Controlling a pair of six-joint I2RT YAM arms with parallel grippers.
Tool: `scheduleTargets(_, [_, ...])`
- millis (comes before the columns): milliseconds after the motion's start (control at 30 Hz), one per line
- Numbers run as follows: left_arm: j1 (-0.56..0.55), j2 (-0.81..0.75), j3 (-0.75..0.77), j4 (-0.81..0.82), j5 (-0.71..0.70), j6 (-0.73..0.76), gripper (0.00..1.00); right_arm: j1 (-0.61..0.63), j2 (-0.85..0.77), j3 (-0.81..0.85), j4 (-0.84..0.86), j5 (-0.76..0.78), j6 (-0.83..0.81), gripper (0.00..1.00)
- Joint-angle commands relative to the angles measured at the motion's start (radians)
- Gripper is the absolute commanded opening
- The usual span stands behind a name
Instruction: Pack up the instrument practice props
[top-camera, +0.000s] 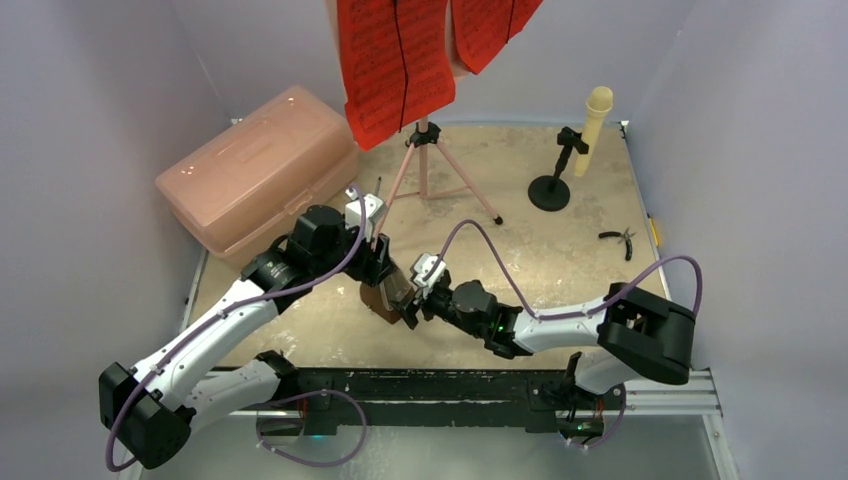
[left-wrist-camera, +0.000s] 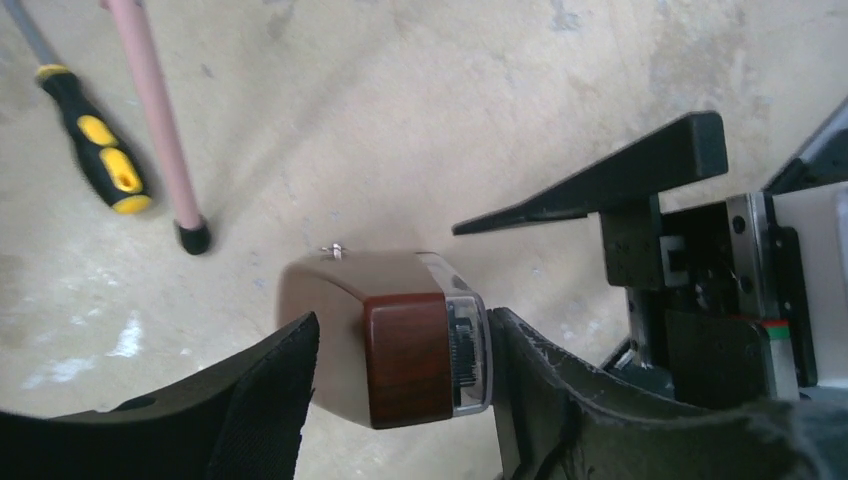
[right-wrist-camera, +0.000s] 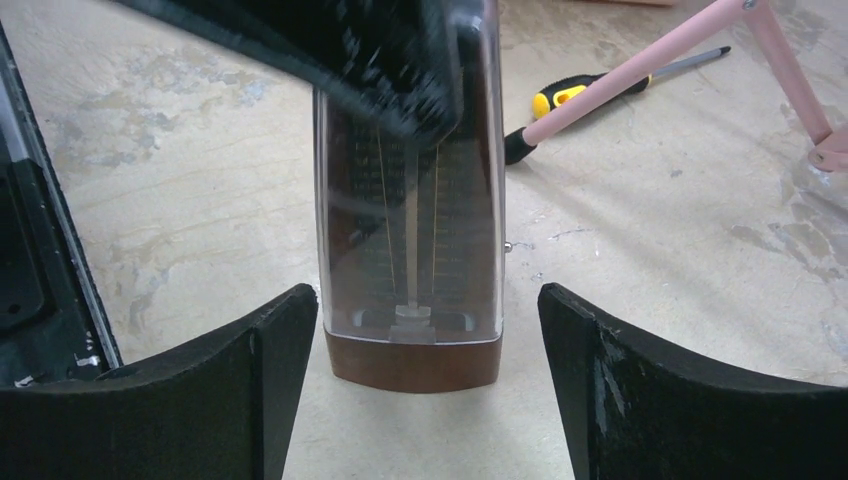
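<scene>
The brown pyramid metronome stands upright on the table in front of the arms. My left gripper is opening around its top; in the left wrist view the metronome is between the pads. My right gripper is open, its fingers either side of the metronome's base with gaps. The pink tripod music stand stands at the back with the red sheet-music pages on it. The cream microphone sits in a black stand at the back right.
The translucent pink lidded box lies shut at the back left. A yellow-and-black screwdriver lies beside a stand leg. Small black pliers lie at the right.
</scene>
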Motion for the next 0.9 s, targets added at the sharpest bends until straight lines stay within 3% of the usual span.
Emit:
scheduleTargets(0, [-0.004,-0.034,-0.001,-0.016,0.029,-0.026,0.66,0.005,-0.071,-0.029,0.098,0.024,0.001,0.85])
scheduleTargets(167, [-0.001,-0.1,0.006,-0.024,-0.058,-0.047,0.86,0.006,-0.099,-0.037,0.109,0.015,-0.007,0.88])
scheduleTargets(333, [0.01,-0.216,0.002,-0.028,-0.22,-0.075,0.99,0.005,-0.117,-0.043,0.131,-0.006,-0.01,0.91])
scheduleTargets(567, [0.078,-0.357,-0.025,-0.015,-0.356,-0.097,0.99,0.004,-0.081,0.003,0.148,-0.023,-0.022,0.97])
scheduleTargets(867, [0.21,-0.436,-0.045,-0.006,-0.343,-0.106,0.99,0.005,0.029,0.094,0.224,0.009,-0.055,0.98])
